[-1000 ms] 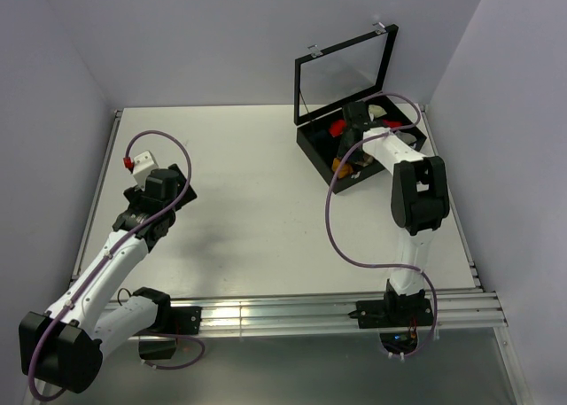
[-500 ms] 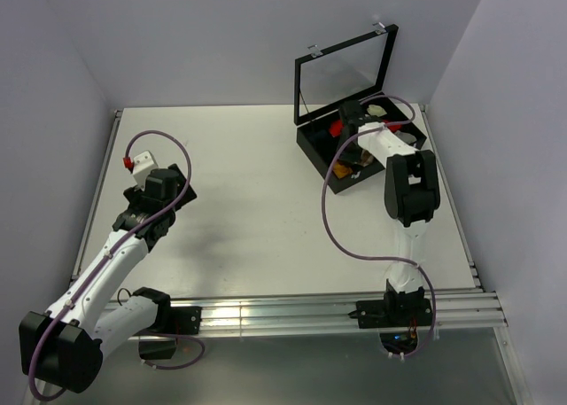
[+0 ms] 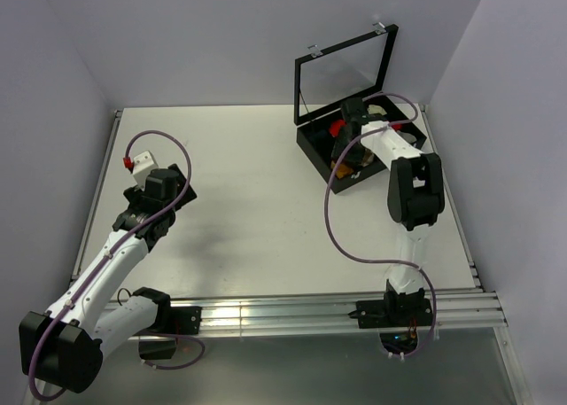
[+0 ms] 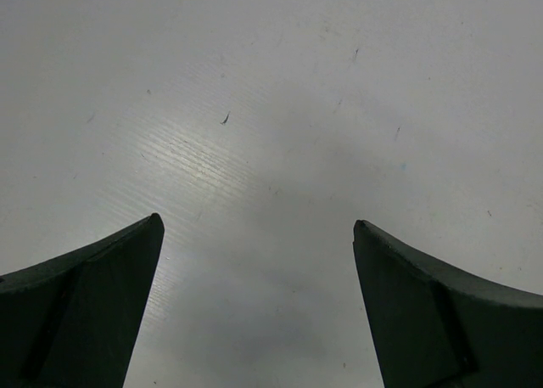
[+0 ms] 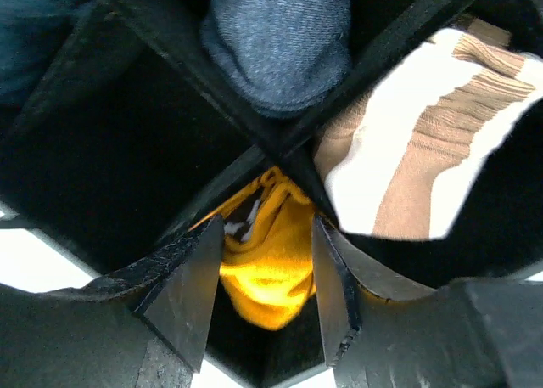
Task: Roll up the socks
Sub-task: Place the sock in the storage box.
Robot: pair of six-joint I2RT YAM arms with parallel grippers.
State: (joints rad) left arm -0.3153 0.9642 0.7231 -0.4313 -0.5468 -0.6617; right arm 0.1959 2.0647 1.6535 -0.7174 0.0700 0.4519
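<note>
In the right wrist view the mustard-orange sock (image 5: 271,252) lies bunched in a compartment of the black divided box (image 5: 127,150), a bit of its dark white-striped cuff showing. My right gripper (image 5: 269,222) stands open, one finger on each side of the bundle. The brown sock with cream stripes (image 5: 416,150) lies in the neighbouring compartment to the right. From above, my right gripper (image 3: 347,152) reaches down into the box (image 3: 310,148). My left gripper (image 4: 254,227) is open over bare table, far to the left (image 3: 155,192).
A blue-grey sock bundle (image 5: 280,40) fills the compartment beyond the dividers. A red bundle (image 3: 337,128) shows in the box. The box's glass lid (image 3: 345,73) stands upright behind it, near the back wall. White walls close in the table on three sides.
My right gripper's jaws have parted around the mustard-orange sock inside the box, and the right arm shifted slightly. The left arm has not moved.
</note>
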